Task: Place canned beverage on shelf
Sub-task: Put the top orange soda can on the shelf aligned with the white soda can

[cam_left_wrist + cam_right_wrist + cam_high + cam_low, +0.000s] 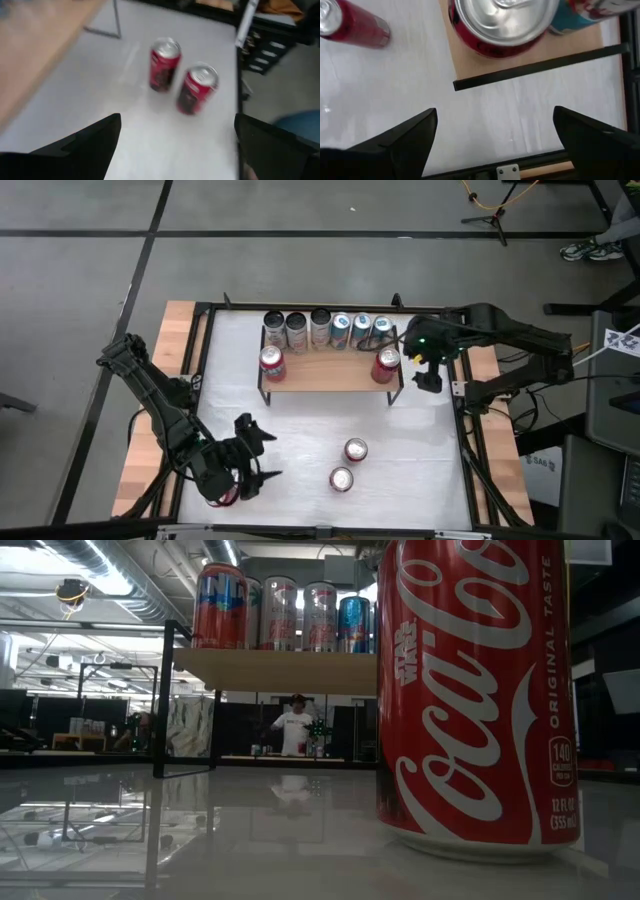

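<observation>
The shelf (330, 373), a light wood plank on black legs, stands at the table's far middle. It carries a back row of several cans (325, 330) and two red cans at its front corners (271, 363) (387, 363). Two more red cans (355, 450) (341, 478) stand upright on the white table; they also show in the left wrist view (164, 64) (197, 89). My left gripper (266, 457) (177, 120) is open and empty, left of these two cans. My right gripper (428, 377) (495, 112) is open and empty, just off the shelf's right end, by the red can there (502, 25).
A red thing (223, 497) shows partly under my left arm near the table's front left. The low view has one red cola can (470, 690) close up and the shelf (280, 670) behind it. The table's black frame (462, 430) runs along its edges. A person stands far off in the room.
</observation>
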